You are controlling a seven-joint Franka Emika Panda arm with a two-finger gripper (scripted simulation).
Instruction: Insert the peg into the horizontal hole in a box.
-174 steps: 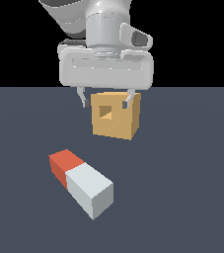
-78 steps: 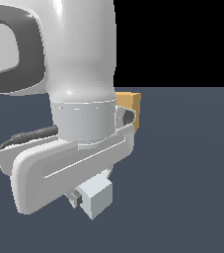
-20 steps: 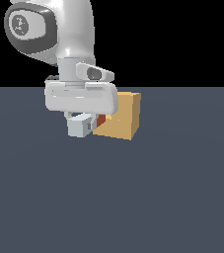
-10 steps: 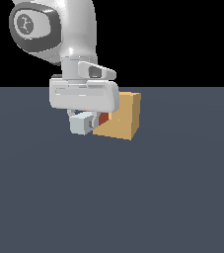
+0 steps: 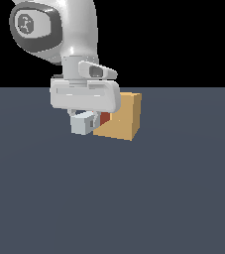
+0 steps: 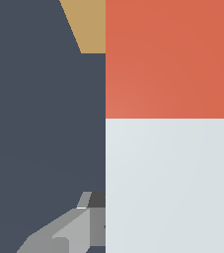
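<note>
Just left of the frame's centre in the exterior view, the peg (image 5: 86, 122) hangs level above the tabletop (image 5: 112, 198), its pale grey-white end facing the camera side and its red-orange end (image 5: 104, 118) pressed up to the near face of the box (image 5: 121, 117). Only a small patch of red shows beside the tan face, less than half a second ago and a second ago, when the whole assembly sat a little further to the frame's left; the arm has crept toward the box, which suggests the red tip is entering the hole, though the hole itself is hidden behind the peg and hand and cannot be confirmed. In the wrist view the peg (image 6: 167, 148) fills the frame's right half, the red portion above the white, and the tan box (image 6: 89, 24) shows only at the upper edge, so the bar looks aligned toward it. The gripper (image 5: 86, 116) sits directly over the peg's white end, its fingers showing below the broad body on either side of that end in the exterior view; grey finger parts flank the white end low in the wrist view, and since the peg is carried clear of the tabletop the jaws are judged to be clamped on it.
</note>
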